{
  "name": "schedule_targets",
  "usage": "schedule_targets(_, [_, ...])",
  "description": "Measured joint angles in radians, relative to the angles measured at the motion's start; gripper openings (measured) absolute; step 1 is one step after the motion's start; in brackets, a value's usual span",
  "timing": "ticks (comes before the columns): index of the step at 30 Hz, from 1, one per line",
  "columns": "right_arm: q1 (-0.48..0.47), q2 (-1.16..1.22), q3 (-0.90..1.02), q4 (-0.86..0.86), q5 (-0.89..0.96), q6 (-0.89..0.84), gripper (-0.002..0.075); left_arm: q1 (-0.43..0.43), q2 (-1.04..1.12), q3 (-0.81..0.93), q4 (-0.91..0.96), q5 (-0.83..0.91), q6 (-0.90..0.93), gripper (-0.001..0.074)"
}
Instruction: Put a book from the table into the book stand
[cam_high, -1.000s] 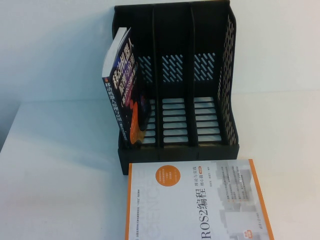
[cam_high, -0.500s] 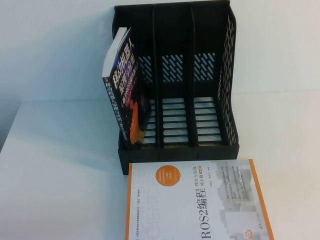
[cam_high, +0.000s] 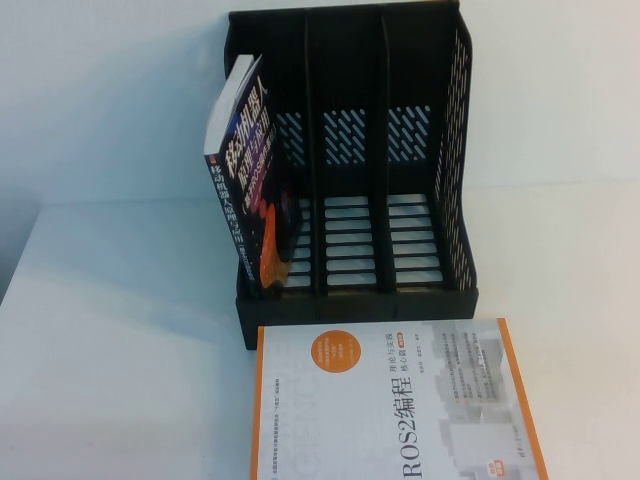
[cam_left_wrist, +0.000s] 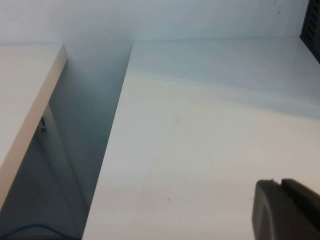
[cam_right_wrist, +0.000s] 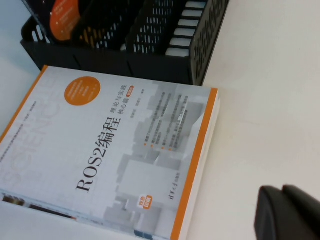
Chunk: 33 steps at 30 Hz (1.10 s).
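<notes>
The dark book (cam_high: 250, 190) with white title and orange blob stands leaning in the left slot of the black book stand (cam_high: 455, 170) at the back of the white table (cam_high: 120, 330). Its orange blob also shows in the right wrist view (cam_right_wrist: 65, 17), inside the stand (cam_right_wrist: 125, 62). Neither gripper shows in the high view. My left gripper (cam_left_wrist: 281, 187) is shut and empty over bare table (cam_left_wrist: 210, 125), left of the stand, whose corner (cam_left_wrist: 312, 25) just shows. My right gripper (cam_right_wrist: 282, 192) is shut and empty over the table.
A white book with orange border (cam_high: 400, 410) lies flat just in front of the stand; in the right wrist view it (cam_right_wrist: 115, 155) lies well below and left of my right gripper. The table's left edge drops off beside a second white surface (cam_left_wrist: 25, 85).
</notes>
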Motion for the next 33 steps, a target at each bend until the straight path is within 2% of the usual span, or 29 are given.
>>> schedule_targets(7, [0.000,-0.084,0.014,-0.009,-0.014,0.008,-0.0001,0.000,0.000,0.000,0.000,0.001,0.007,-0.0002])
schedule_targets(13, [-0.008,-0.316,0.152,-0.166,-0.249,0.020,-0.0001,0.000,0.000,0.000,0.000,0.001,0.007,-0.0002])
schedule_targets(18, [-0.021,-0.523,0.322,-0.203,-0.400,0.022,-0.0001,0.000,0.000,0.000,0.000,0.001,0.005,-0.0002])
schedule_targets(26, [-0.033,-0.547,0.505,-0.216,-0.557,0.043,-0.0001,0.000,0.000,0.000,0.000,0.001,0.005,-0.0002])
schedule_targets(29, [-0.033,-0.540,0.526,-0.278,-0.540,0.147,-0.0001,0.000,0.000,0.000,0.000,0.001,0.005,-0.0002])
schedule_targets(33, [-0.033,-0.540,0.528,-0.312,-0.422,0.225,-0.0001,0.000,0.000,0.000,0.000,0.001,0.008,-0.0002])
